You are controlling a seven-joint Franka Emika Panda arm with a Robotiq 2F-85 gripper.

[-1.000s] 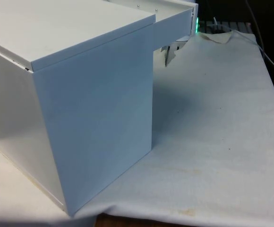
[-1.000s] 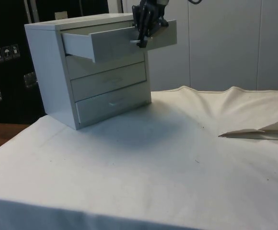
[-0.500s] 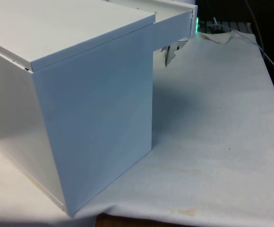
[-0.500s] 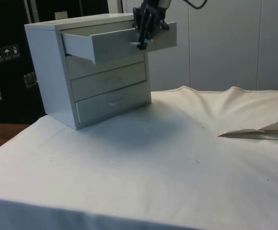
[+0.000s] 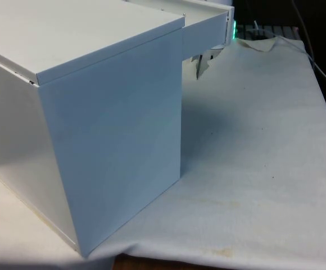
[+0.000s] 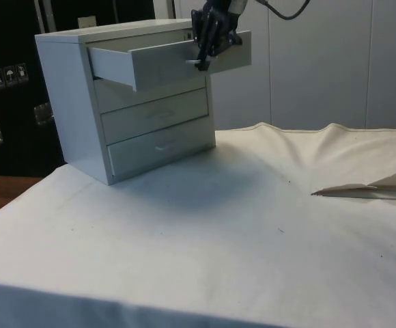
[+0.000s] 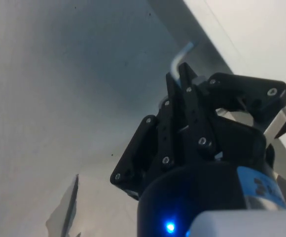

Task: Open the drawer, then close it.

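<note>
— Where is the drawer? — The top drawer (image 6: pixel 177 58) juts well out of the white chest (image 6: pixel 126 102), which stands by the table's (image 6: pixel 252 225) far corner in the side view; its handle (image 7: pixel 179 57) is clenched between the gripper's (image 7: pixel 179 79) closed fingers.

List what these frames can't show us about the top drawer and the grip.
- Inside of the top drawer: side view looks at its front and side panels, so the contents are hidden.
- Drawer fronts and handle: in the front view the chest of drawers turns its blank side and hides them.
- Handle: in the wrist view the gripper covers most of it; one bent end shows.
- Lower drawer handles: too small in the side view to tell shape.
</note>
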